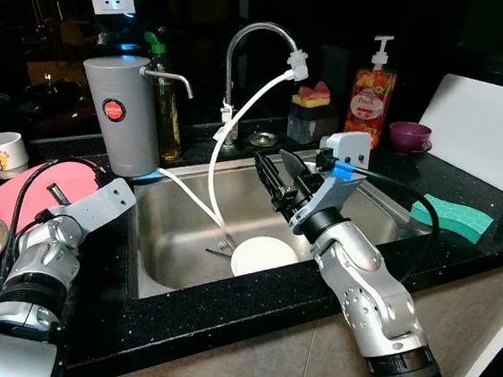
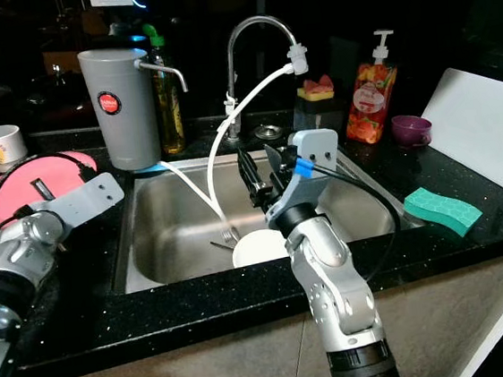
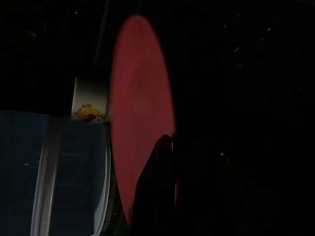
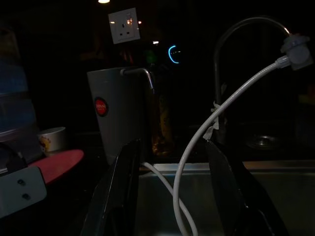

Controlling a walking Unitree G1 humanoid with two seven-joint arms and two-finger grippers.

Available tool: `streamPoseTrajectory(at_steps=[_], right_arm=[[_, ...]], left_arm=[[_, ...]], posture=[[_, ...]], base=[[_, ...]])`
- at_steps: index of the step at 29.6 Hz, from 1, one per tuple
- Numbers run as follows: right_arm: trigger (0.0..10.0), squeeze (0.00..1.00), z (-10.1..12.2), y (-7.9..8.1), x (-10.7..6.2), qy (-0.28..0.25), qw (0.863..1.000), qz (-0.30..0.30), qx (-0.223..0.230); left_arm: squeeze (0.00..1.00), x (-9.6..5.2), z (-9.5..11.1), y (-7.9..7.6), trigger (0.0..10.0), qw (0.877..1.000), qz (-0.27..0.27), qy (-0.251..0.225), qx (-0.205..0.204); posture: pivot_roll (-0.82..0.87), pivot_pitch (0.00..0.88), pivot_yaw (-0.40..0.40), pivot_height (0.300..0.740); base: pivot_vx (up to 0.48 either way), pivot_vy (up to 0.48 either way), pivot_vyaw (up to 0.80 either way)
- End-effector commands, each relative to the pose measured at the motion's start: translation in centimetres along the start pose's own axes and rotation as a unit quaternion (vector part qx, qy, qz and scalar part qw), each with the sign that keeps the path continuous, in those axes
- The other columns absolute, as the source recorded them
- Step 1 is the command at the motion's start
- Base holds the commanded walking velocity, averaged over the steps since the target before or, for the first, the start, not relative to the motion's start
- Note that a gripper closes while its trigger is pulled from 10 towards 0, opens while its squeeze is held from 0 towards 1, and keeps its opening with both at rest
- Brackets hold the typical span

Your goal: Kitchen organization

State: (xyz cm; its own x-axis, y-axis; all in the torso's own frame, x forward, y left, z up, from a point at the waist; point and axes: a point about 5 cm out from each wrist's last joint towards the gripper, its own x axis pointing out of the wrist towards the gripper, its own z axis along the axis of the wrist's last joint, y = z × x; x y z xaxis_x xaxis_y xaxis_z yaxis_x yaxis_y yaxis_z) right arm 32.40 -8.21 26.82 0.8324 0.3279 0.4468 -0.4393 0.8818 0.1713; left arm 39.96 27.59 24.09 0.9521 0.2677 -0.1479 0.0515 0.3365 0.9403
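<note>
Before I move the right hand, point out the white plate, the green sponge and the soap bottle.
White plate [image 1: 263, 256]: left eye view, middle of its face.
Green sponge [image 1: 453, 218]: left eye view, top surface.
Soap bottle [image 1: 369, 97]: left eye view, its label.

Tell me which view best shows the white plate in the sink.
The left eye view: the white plate lies unobstructed on the sink floor. In the right eye view the right gripper's arm covers part of it. The wrist views point elsewhere.
</note>
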Motion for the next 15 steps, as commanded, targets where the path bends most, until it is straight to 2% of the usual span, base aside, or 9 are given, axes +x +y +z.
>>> streamPoseTrajectory(at_steps=[1, 4, 5, 7, 9, 11, 15], right_arm=[[10.0, 0.0, 0.1, -0.4, -0.3, -0.001, 1.0, -0.008, 0.006], [10.0, 0.0, 0.2, -0.4, -0.3, -0.003, 1.0, -0.009, 0.008], [10.0, 0.0, 0.2, -0.4, -0.2, -0.003, 1.0, -0.009, 0.008], [10.0, 0.0, 0.2, -0.4, -0.1, -0.004, 1.0, -0.008, 0.01], [10.0, 0.0, 0.2, -0.3, 0.0, -0.006, 1.0, -0.005, 0.012], [10.0, 0.0, 0.2, -0.2, 0.0, -0.007, 1.0, -0.004, 0.013], [10.0, 0.0, 0.4, 0.1, 0.0, -0.007, 1.0, 0.009, 0.02]], left_arm=[[0.0, 0.0, -1.7, -2.7, 0.0, 0.998, -0.03, 0.033, 0.035], [0.0, 0.0, -1.1, -1.8, 0.0, 0.997, 0.034, 0.013, 0.068], [0.0, 0.0, -0.6, -1.3, 10.0, 0.995, 0.064, 0.002, 0.074], [0.0, -0.1, 0.1, -0.7, 10.0, 0.992, 0.103, -0.016, 0.078], [0.0, -0.4, 1.4, 0.2, 10.0, 0.983, 0.161, -0.053, 0.073], [0.0, -0.5, 1.7, 0.4, 10.0, 0.98, 0.173, -0.06, 0.072], [0.0, -1.3, 2.9, 0.6, 10.0, 0.966, 0.229, -0.107, 0.052]], posture=[[0.16, 0.051, -0.105, 0.74], [0.16, 0.051, -0.105, 0.74], [0.17, 0.045, -0.106, 0.74], [0.17, 0.045, -0.107, 0.74], [0.17, 0.045, -0.112, 0.74], [0.17, 0.045, -0.112, 0.74], [0.18, 0.048, -0.12, 0.74]], base=[[0.0, 0.0, 0.0], [0.0, 0.0, 0.0], [0.0, 0.0, 0.0], [0.0, 0.0, 0.0], [0.0, 0.0, 0.0], [0.0, 0.0, 0.0], [0.0, 0.0, 0.0]])
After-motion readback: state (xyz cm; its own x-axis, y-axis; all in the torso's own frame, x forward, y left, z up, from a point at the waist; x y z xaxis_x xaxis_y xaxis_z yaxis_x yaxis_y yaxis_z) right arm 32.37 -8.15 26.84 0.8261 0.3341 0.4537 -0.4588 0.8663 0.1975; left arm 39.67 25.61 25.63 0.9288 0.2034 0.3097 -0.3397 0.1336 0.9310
